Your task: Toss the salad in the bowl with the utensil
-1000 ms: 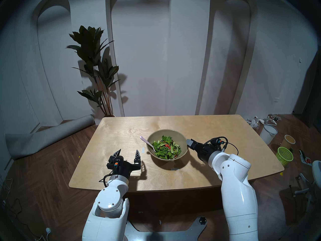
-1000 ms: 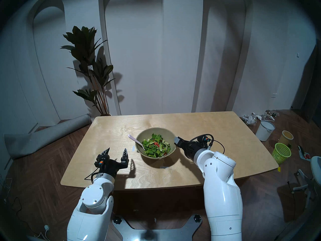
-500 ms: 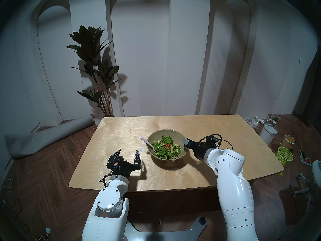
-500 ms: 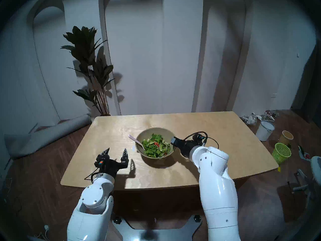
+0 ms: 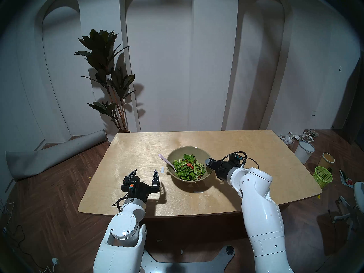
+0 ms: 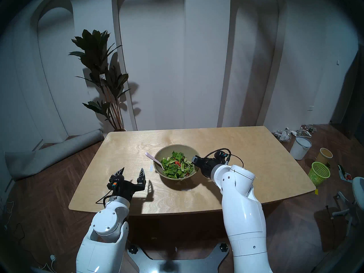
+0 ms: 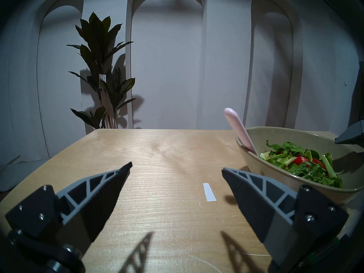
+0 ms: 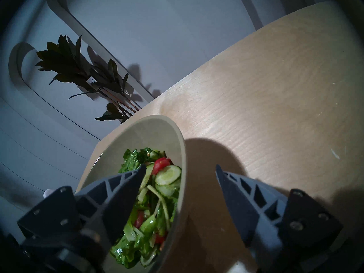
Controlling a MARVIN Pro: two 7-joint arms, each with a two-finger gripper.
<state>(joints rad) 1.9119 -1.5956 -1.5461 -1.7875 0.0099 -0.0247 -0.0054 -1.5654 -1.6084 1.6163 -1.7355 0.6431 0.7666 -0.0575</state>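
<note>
The left gripper [image 5: 145, 174], black with grey ribbed fingers, sits nearest the robot above the pale wooden table [image 5: 137, 199]. Its jaws stand wide apart and hold nothing. A small white tape strip [image 7: 209, 192] lies on the table just ahead of it.

Beyond it stands the wide, round, matte olive-beige bowl [image 5: 178, 176]. The salad [image 5: 189, 167], a heap of chopped greens with pale stalks, cucumber slices and red pieces, fills the bottom of the bowl. The pale pink plastic spoon [image 5: 164, 160] leans on the bowl's left rim, one end buried in the greens and the rounded free end sticking out above the table.

The right gripper [image 8: 180, 175] straddles the bowl's right rim: one finger [image 8: 120, 189] hangs inside above the salad, the other outside the wall. The jaws are partly open with the rim between them; the views do not confirm contact on the wall.

Judged step: clamp the rim to steady the bowl before the spoon is worked.

- Seat the rim deep between the fingers before closing, so the grip falls on the wall, not the lip.
- Keep the inner finger clear of the leaves.
- Close gently; the bowl may tip or slide if pulled.
- Hold the bowl flat on the table.
- The left gripper appears best placed to take the spoon's free end.
</note>
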